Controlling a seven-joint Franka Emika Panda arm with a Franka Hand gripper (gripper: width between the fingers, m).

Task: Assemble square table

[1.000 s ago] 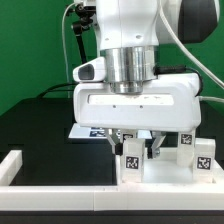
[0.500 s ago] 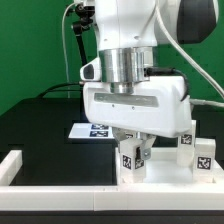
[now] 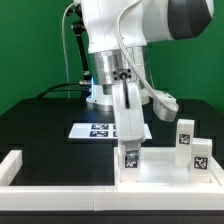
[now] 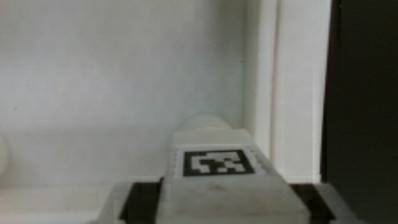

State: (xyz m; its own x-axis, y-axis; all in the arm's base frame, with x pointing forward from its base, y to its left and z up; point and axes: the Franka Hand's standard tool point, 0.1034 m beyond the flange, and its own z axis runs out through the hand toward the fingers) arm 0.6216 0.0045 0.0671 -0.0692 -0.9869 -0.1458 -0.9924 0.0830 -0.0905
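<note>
Four tagged legs (image 3: 131, 160) upright inside rimmed tabletop (image 3: 160, 178), pincer (image 3: 130, 146) atop one.

Arm reaching straight down, wrist turned edge-on

In the exterior view the white arm (image 3: 120, 35) descends from the top of the frame, its silver wrist collar above the hand, which shows its narrow side to the camera. The gripper (image 3: 131, 152) points down, its dark fingers closed on a leg (image 3: 131, 160). In the wrist view the fingers (image 4: 143, 200) flank that tagged block.
</note>
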